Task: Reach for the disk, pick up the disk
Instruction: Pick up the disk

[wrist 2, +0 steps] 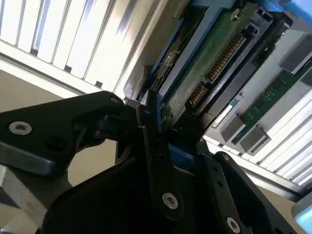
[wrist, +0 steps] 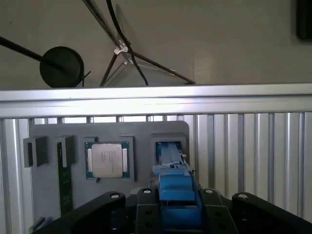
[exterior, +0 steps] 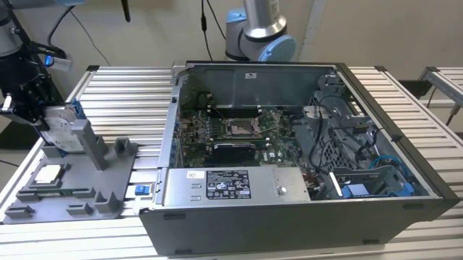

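Note:
The disk (exterior: 62, 132) stands on edge in a slot of the grey fixture (exterior: 79, 189) at the exterior view's left, silver-grey with a blue bracket along its top edge. My black gripper (exterior: 43, 120) is on its upper end, and the disk's lower end still reaches into the slot. In the first wrist view the blue bracket of the disk (wrist: 176, 192) sits tight between the two fingers of my gripper (wrist: 178, 207). The second wrist view shows the green board side of the disk (wrist 2: 209, 63), with a finger (wrist 2: 152, 146) pressed against the blue edge.
A small square chip (exterior: 49, 173) (wrist: 107, 160) lies in a fixture pocket near the disk's slot. A green memory stick (wrist: 64, 180) stands in another. The open computer case (exterior: 289, 216) rises at the exterior view's right of the fixture. All of it rests on a slatted metal table (exterior: 123, 92).

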`<state>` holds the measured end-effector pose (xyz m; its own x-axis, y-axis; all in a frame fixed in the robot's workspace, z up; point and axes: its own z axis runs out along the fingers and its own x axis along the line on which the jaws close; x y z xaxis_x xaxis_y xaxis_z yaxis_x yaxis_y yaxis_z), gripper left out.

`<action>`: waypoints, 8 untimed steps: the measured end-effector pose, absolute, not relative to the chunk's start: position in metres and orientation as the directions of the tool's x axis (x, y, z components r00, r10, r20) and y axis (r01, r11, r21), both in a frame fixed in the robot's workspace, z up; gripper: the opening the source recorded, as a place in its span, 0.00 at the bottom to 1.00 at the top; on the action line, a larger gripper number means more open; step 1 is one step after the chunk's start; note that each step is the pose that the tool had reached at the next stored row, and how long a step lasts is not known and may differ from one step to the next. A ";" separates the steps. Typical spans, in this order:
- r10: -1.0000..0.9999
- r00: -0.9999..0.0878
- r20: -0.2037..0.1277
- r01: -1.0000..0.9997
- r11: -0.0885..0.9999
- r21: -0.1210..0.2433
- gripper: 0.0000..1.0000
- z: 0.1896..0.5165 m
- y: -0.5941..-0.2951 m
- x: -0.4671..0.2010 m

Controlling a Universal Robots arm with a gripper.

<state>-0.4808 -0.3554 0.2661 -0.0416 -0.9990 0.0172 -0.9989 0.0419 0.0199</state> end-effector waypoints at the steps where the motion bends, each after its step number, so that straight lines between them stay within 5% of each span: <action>1: -0.999 -0.042 0.019 -0.999 0.042 0.020 0.00 0.266 -0.355 -0.481; 8: -1.000 -0.002 0.012 -1.000 0.003 0.019 0.00 0.266 -0.355 -0.481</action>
